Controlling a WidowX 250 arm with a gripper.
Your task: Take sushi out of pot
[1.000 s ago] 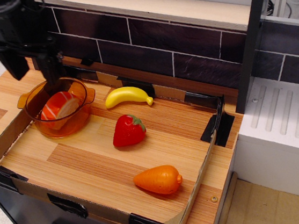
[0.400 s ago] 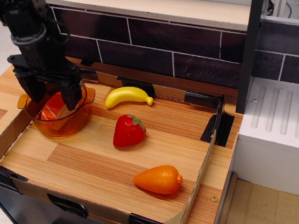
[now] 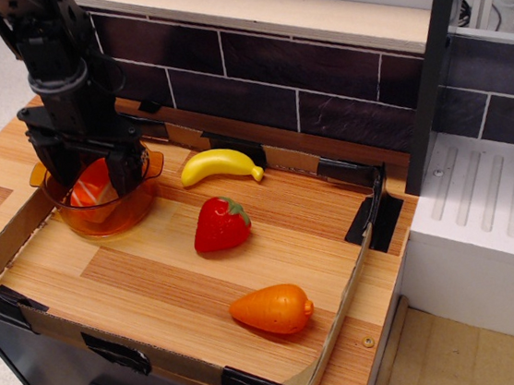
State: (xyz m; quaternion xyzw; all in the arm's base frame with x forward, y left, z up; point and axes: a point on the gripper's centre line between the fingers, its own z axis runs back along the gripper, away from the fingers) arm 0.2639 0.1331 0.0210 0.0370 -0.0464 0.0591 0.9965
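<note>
Black gripper [image 3: 95,178] hangs inside the amber pot [image 3: 103,213], fingers spread and unclenched — the sushi [image 3: 92,190] lies directly between them, tilted against the wall.

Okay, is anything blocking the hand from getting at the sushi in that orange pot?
Nothing visible blocks it. The black hand is lowered into the open-topped translucent amber plastic pot, its fingers either side of the orange-and-white toy salmon sushi. The yellow banana and red strawberry lie apart on the wooden tray.
</note>
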